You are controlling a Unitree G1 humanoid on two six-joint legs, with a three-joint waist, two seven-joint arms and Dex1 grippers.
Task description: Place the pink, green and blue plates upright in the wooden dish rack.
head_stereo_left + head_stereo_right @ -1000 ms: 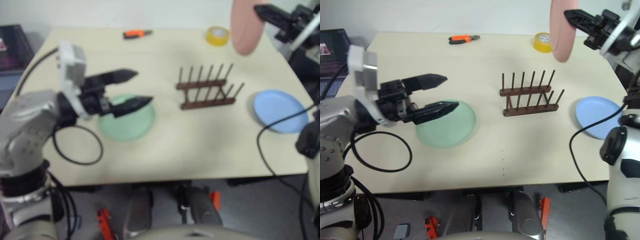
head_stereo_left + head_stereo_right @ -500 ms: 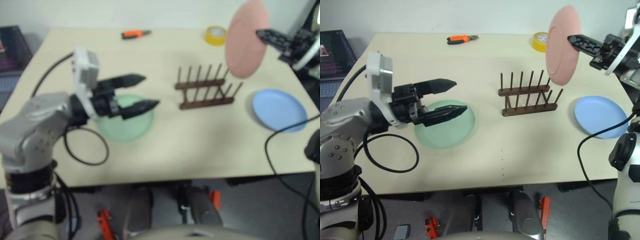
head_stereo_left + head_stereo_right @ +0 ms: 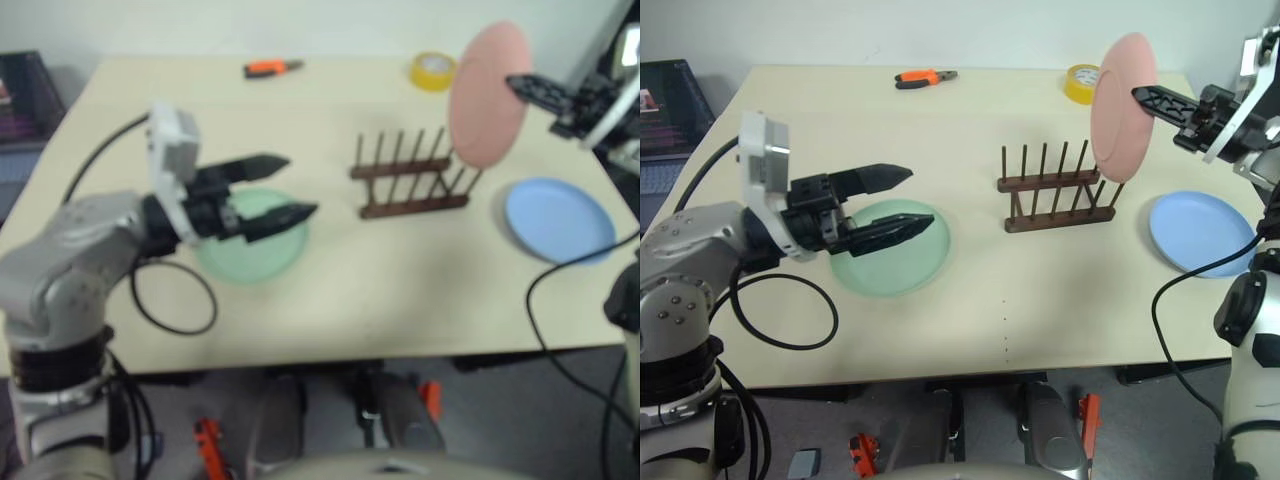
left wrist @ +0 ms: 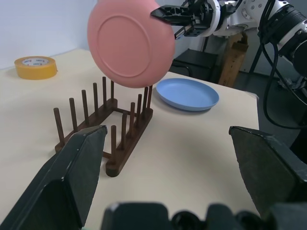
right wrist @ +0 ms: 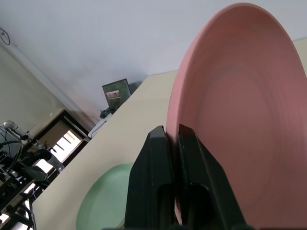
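None of the three plates is in the rack (image 3: 1058,190) yet, so I judge the task barely begun. My right claw (image 3: 1145,97) is clenched on the rim of the pink plate (image 3: 1122,106), holding it on edge in the air just above the rack's right end, apart from the pegs. The green plate (image 3: 890,247) lies flat on the worktop (image 3: 970,300) to the rack's left, under my left claw (image 3: 908,199), which hovers released. The blue plate (image 3: 1200,233) lies flat to the rack's right. All three remain to be slotted.
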